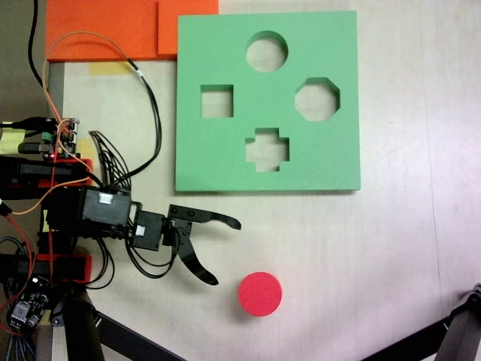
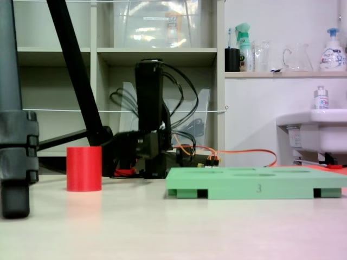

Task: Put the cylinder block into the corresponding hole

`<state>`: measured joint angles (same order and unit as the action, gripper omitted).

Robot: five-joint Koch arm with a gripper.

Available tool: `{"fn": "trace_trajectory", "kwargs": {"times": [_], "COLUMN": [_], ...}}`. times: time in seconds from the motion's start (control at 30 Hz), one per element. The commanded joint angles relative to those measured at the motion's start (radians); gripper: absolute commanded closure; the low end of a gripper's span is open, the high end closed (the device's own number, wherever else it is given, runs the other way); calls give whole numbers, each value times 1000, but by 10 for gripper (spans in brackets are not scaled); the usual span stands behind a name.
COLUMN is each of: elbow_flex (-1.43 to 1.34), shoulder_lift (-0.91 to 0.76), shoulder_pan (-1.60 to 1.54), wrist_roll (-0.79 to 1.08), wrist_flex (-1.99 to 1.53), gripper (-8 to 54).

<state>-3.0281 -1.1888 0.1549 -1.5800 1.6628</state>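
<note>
The red cylinder block [image 1: 261, 293] stands upright on the pale table, below the green foam board [image 1: 210, 162] in a fixed view. In another fixed view the cylinder block [image 2: 84, 168] stands left of the board [image 2: 255, 187]. The circular cutout [image 1: 267, 51] is at the board's top middle and is empty. My gripper [image 1: 227, 253] is partly open, its two black fingers moderately apart and pointing right. It is just left of the cylinder and a little above it in the picture, apart from it. The black arm [image 2: 149, 114] rises behind the cylinder.
The board also has a square cutout [image 1: 216, 101], an octagonal cutout [image 1: 317, 99] and a cross-shaped cutout [image 1: 267, 148]. Orange foam sheets [image 1: 113, 30] lie at the top left. Black tripod legs [image 1: 462, 331] [image 2: 13, 135] stand near the table edges. Loose cables [image 1: 143, 98] loop beside the arm.
</note>
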Motion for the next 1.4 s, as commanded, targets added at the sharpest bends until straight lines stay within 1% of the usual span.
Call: {"fn": "trace_trajectory", "kwargs": {"times": [0.0, 0.33, 0.43, 0.5, 0.6, 1.0, 1.37], "elbow_flex": [-6, 138, 233, 273, 337, 522, 609], "shoulder_lift": [-5, 84, 143, 166, 198, 270, 393], "shoulder_pan": [25, 196, 229, 238, 239, 219, 222], "wrist_roll": [-8, -9, -12, -14, -15, -15, -15], "wrist_flex": [178, 178, 178, 172, 153, 2, -6], "gripper": [-66, -65, -64, -48, -41, -34, -33]}}
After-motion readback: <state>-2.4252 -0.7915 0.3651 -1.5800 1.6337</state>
